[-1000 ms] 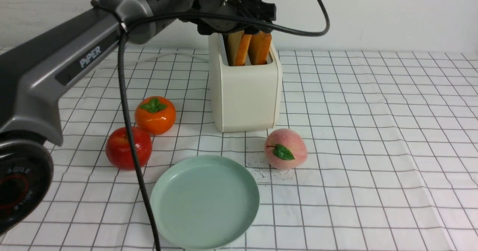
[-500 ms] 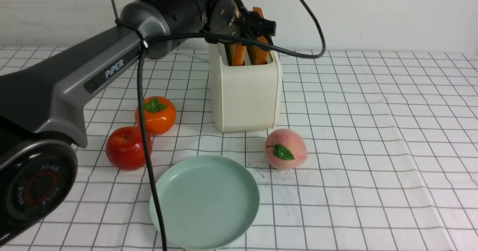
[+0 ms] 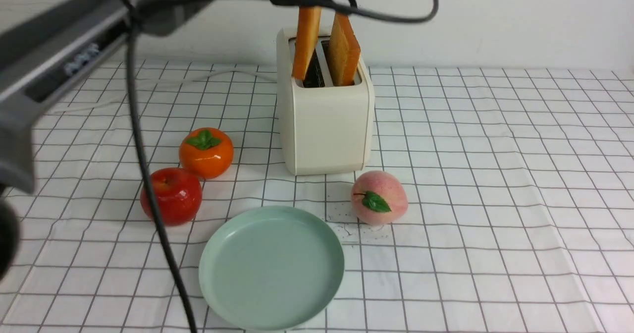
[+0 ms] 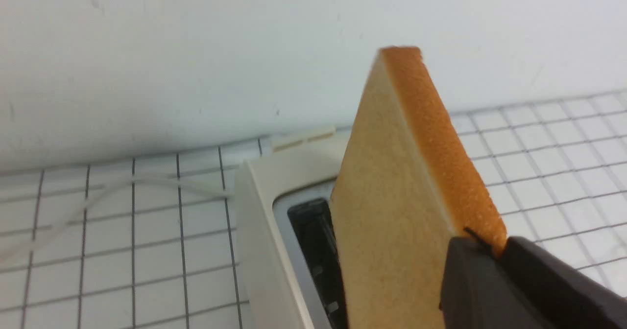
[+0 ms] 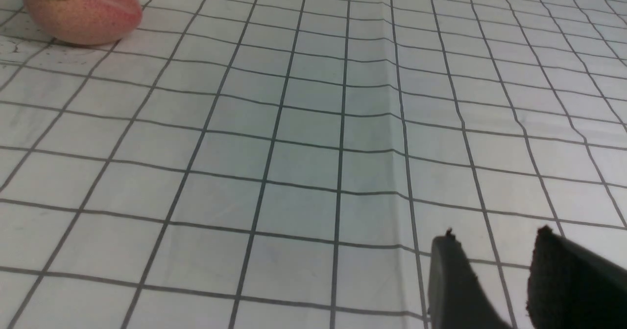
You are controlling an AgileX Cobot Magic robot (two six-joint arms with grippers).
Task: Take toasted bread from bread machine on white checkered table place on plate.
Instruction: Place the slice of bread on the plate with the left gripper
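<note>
The left gripper [image 4: 499, 250] is clamped on one slice of toasted bread [image 3: 306, 43], which hangs tilted at the left slot of the cream-white toaster [image 3: 331, 127], its lower end at the slot's near end, though whether it is wholly clear is hard to tell; the other slice [image 3: 345, 53] stands in the right slot; the right gripper [image 5: 494, 275] has its fingers apart above the checkered desk [image 3: 485, 199]; the mint-green plate [image 3: 272, 268] lies nearer than the toaster, bare, with the peach [image 3: 379, 197], persimmon [image 3: 206, 153] and apple [image 3: 172, 196] around it.
</note>
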